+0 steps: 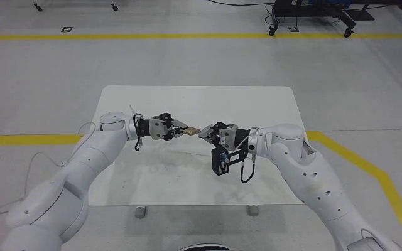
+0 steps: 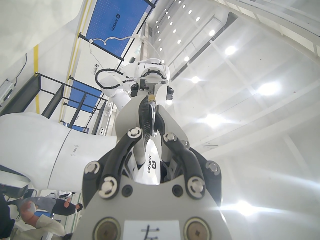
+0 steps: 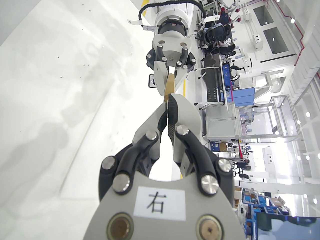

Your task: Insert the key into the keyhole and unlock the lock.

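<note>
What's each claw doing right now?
Left claw: closed on the lock.
Right claw: closed at the lock's other end, presumably on the key, which is hidden between its pads.

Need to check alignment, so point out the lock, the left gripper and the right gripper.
lock (image 1: pixel 190 131), top view, on its brass body.
left gripper (image 2: pixel 151 104), left wrist view, between the fingertips.
right gripper (image 3: pixel 168 101), right wrist view, between the fingertips.

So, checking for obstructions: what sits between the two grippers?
The brass lock, held by the left gripper and reaching the right gripper; the top and right wrist views show it.
</note>
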Action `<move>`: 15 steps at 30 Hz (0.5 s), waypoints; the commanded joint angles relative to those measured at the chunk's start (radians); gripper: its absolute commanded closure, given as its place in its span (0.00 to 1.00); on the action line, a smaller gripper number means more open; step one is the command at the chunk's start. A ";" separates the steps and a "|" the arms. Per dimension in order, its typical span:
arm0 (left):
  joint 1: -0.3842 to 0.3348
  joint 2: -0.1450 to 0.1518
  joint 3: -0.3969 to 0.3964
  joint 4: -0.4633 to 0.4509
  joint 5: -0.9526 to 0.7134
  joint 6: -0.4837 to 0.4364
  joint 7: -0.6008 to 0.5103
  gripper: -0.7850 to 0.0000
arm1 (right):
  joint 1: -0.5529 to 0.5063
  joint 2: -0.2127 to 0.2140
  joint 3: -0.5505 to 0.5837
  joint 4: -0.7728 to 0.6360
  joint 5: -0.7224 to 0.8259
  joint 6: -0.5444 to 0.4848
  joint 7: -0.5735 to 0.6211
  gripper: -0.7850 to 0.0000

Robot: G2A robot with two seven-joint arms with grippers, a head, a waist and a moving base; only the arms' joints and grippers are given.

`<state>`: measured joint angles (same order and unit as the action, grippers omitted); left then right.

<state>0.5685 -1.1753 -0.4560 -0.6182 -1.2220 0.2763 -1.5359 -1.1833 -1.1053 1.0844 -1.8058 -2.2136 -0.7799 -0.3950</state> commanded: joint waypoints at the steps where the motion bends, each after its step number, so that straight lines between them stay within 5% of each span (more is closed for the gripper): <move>1: 0.000 0.001 0.003 -0.002 0.000 -0.002 0.000 1.00 | 0.002 0.000 -0.004 0.002 0.004 -0.001 0.011 1.00; 14: -0.003 0.007 0.017 -0.014 -0.014 -0.009 0.000 1.00 | 0.014 0.005 -0.020 0.007 0.027 0.013 0.047 1.00; 15: -0.003 0.008 0.016 -0.014 -0.017 -0.010 0.000 1.00 | 0.014 0.005 -0.020 0.007 0.030 0.015 0.049 0.88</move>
<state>0.5657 -1.1680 -0.4393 -0.6322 -1.2356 0.2668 -1.5359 -1.1694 -1.1007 1.0642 -1.7991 -2.1867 -0.7668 -0.3479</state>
